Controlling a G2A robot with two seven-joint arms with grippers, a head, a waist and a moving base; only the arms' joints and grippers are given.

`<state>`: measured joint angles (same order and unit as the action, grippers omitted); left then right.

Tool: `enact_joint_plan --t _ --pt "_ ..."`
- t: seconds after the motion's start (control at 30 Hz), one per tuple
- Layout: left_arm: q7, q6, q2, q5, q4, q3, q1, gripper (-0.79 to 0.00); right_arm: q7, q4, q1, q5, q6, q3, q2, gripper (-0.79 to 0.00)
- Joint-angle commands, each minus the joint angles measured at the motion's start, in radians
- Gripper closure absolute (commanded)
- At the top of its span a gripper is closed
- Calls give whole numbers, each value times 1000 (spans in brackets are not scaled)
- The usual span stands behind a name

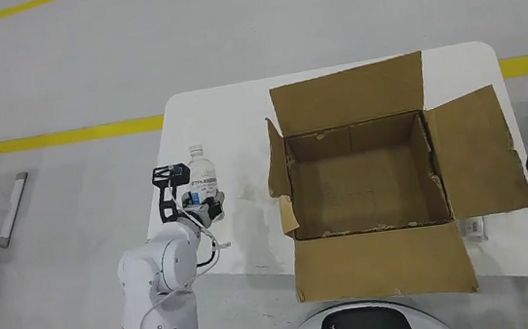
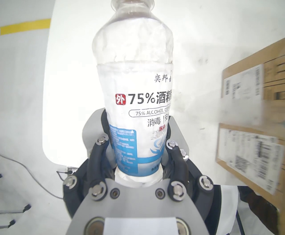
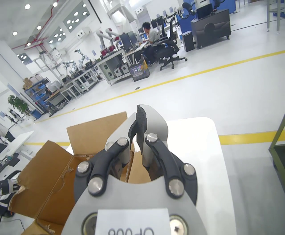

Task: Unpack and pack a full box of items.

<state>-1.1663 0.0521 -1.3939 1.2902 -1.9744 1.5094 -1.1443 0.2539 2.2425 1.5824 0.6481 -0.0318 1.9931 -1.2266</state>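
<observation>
White desk (image 1: pixel 224 110). Open box (image 1: pixel 364 182) takes its middle and right part, flaps spread, inside bare. The left flap looks half-raised, the other three lie out flat.

Left claw (image 2: pixel 137 133) is near the desk's left edge, clamped on the bottle (image 1: pixel 203 171) low on its body, over the label, cap pointing away from the wrist. Bottle is well apart from the box, between the left edge and the left flap. Cannot tell if it rests on the desk or hangs just above.

Right claw (image 3: pixel 139 131) has its fingers together with nothing between them and hangs past the desk's right edge.

A small clear item (image 1: pixel 474 229) is at the box's near right corner, close to the desk's near edge, partly under a flap; too small to name.

Judgement: with the box bare, the bottle is either last out or first in. If packing:
- Grip firm but not crushing, since the thin plastic likely dents and the label looks slick.
- Lift enough to clear the raised left flap and wall.
- Travel slowly, as the liquid may slosh.
- Lower into a corner until the base sits on the box floor, then release.
- Right claw should stay clear of the path.
</observation>
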Motion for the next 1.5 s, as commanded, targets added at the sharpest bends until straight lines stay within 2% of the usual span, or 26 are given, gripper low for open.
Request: enact_joint_plan --t 0.0,0.27,0.47,0.7,0.93,1.2,1.47 --pt "-18 14 -1 -39 -70 -2 19 0 4 -7 2 -58 1 39 0 0" --pt "-101 73 -6 -171 -241 -76 111 0 10 -30 44 -137 -18 99 -2 0" --pt "-138 111 -11 -284 -317 -150 177 0 1 -17 70 -133 -17 98 -4 0" --pt "-136 147 -17 -363 -279 -254 234 0 -1 -7 76 -134 -15 97 -4 0" --pt "-130 231 -27 -441 -179 -358 261 0 2 8 90 -137 -20 87 -5 0" --pt "-130 231 -27 -441 -179 -358 261 0 7 26 92 -133 -20 75 -5 0" --pt "-130 231 -27 -441 -179 -358 261 0 42 48 94 -40 -21 49 0 0"
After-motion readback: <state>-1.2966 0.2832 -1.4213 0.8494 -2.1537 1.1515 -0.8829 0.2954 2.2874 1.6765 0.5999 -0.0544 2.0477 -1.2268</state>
